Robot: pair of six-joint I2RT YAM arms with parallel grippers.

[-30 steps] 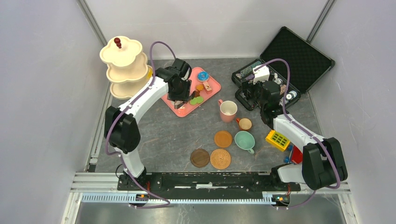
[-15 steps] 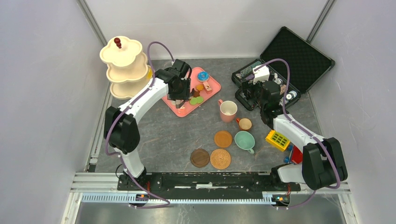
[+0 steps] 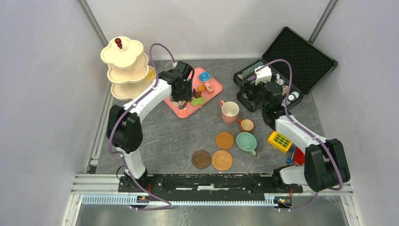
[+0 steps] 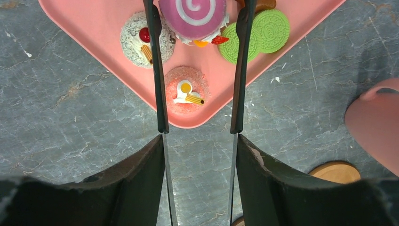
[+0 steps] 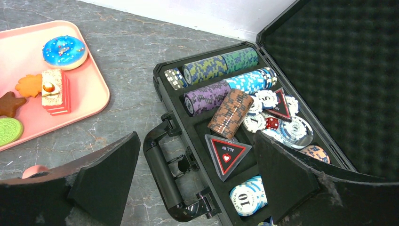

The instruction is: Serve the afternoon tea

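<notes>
Top cam: my left claw (image 3: 181, 103) hangs over the near corner of the tray (image 3: 214, 88), mid-frame. The stand (image 3: 123, 63) is upper left, near the tray, so the left arm's way closer to it than my right claw (image 3: 250, 92), which sits over by the case (image 3: 301, 56), upper right.

Left wrist: jaws about half apart, over the swirl cake (image 4: 192, 12) at the top edge, dead ahead. Both fingertips are still well above it, so not pinched imo.

Right wrist: jaws wide, holding nothing, chips (image 5: 207, 96) in front.
</notes>
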